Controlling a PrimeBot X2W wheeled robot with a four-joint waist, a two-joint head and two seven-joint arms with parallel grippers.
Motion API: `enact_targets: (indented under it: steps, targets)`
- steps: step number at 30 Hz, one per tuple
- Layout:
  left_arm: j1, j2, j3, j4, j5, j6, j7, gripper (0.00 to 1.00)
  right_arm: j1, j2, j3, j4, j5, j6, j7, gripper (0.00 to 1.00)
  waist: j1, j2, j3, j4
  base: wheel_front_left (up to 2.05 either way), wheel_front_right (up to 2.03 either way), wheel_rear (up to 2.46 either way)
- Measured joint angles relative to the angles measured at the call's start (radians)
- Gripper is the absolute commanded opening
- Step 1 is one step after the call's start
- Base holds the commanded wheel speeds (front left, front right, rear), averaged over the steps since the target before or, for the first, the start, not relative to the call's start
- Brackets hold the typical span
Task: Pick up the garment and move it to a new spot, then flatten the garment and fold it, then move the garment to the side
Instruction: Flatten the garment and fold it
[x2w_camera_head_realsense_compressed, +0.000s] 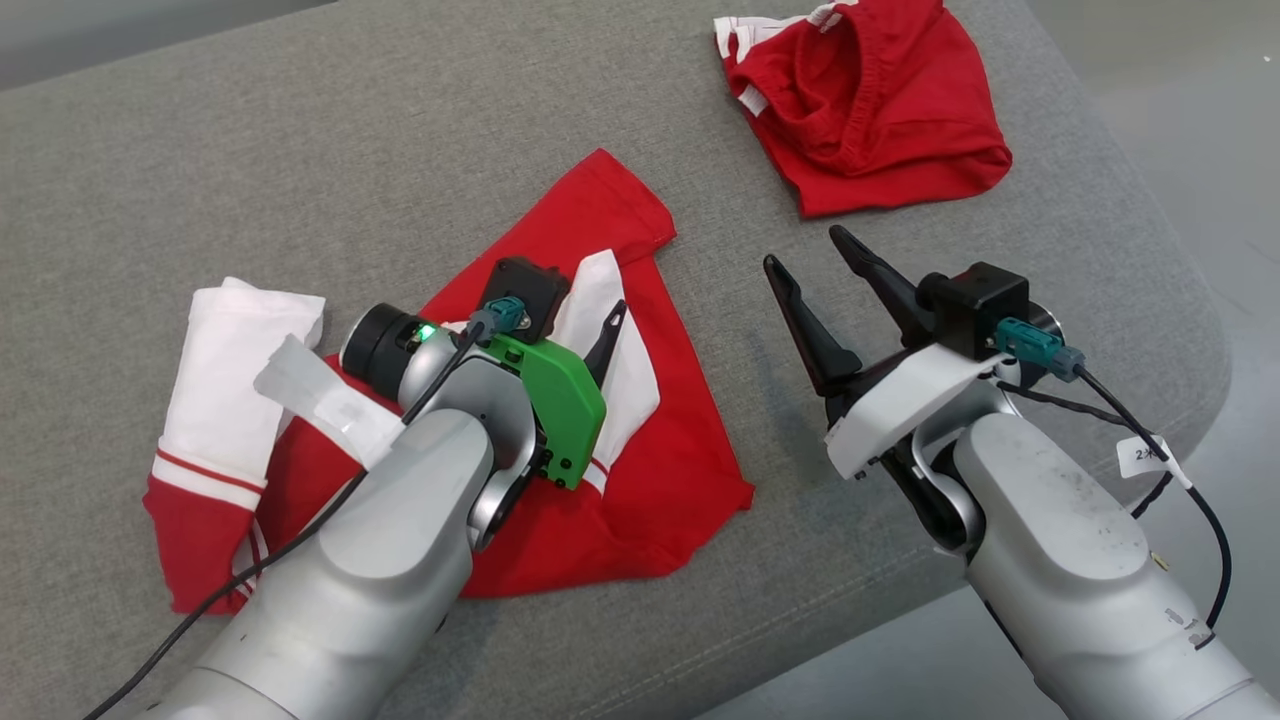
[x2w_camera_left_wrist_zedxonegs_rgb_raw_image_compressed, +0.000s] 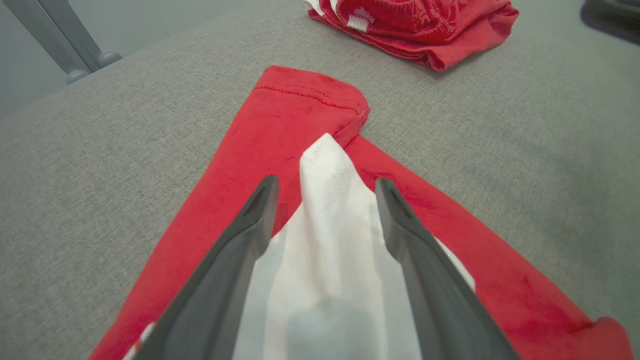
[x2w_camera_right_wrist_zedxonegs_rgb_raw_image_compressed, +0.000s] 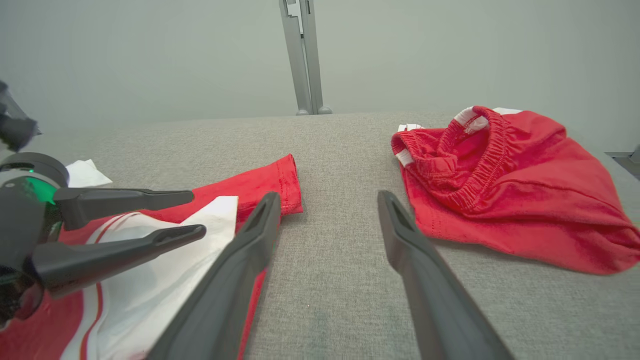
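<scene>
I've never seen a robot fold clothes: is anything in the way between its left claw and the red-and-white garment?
Nothing visible. The left gripper, jaws open, is right at the red-and-white cloth garment, straddling a white fold of it. The crumpled red shorts lie apart, farther back on the grey padded surface.

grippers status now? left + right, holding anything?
Left gripper: open, fingers either side of the white fold on the red-and-white garment, not clamping it.
Right gripper: open, holding nothing.
</scene>
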Motion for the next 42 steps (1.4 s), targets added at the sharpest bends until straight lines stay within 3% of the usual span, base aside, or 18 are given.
enact_targets:
  steps: [8,9,10,12,13,16,17,35,42]
  targets:
    - [0.000,0.000,-0.003,0.040,-0.005,0.019,-0.003,1.00,0.000,-0.001,-0.012,0.000,0.000,0.001,0.000,1.00,0.0000,0.0000,0.014,-0.045,0.00,0.00,0.00]
    - [0.000,0.000,-0.003,0.048,-0.005,0.020,-0.003,0.96,0.000,0.000,-0.015,0.000,0.000,0.001,0.000,1.00,0.0000,0.0000,0.016,-0.049,0.00,0.00,0.00]
    - [0.000,0.000,-0.004,0.054,-0.005,0.022,-0.003,0.89,0.000,-0.001,-0.020,0.000,0.000,0.001,0.000,1.00,0.0000,0.0000,0.018,-0.052,0.00,0.00,0.00]
    - [0.000,0.000,-0.004,0.067,-0.005,0.027,-0.004,0.62,0.000,-0.002,-0.029,-0.001,0.000,0.001,0.000,1.00,0.0000,0.0000,0.020,-0.054,0.00,0.00,0.00]
    - [0.000,0.000,-0.004,0.070,-0.005,0.028,-0.009,0.42,0.000,-0.001,-0.032,-0.001,0.000,0.001,0.000,1.00,0.0000,0.0000,0.021,-0.055,0.00,0.00,0.00]
    - [-0.001,0.000,-0.006,0.071,-0.005,0.030,-0.014,0.17,0.001,-0.002,-0.041,-0.004,-0.002,0.001,0.000,1.00,0.0000,0.0000,0.021,-0.053,0.00,0.00,0.00]
    - [-0.002,0.000,-0.009,0.070,-0.005,0.030,-0.020,0.01,0.002,-0.003,-0.047,-0.004,-0.002,0.000,0.000,1.00,0.0000,0.0000,0.020,-0.051,0.00,0.00,0.00]
    - [-0.001,0.000,-0.033,-0.064,-0.115,0.008,-0.140,0.00,0.042,-0.044,-0.112,-0.006,-0.009,-0.002,0.000,1.00,-0.0001,0.0000,-0.009,0.048,0.00,0.00,0.00]
    - [0.005,-0.001,0.077,-0.076,-0.154,0.030,-0.228,0.00,0.086,-0.065,-0.124,-0.004,-0.012,-0.002,0.000,1.00,0.0000,0.0000,-0.041,0.118,0.00,0.00,0.00]
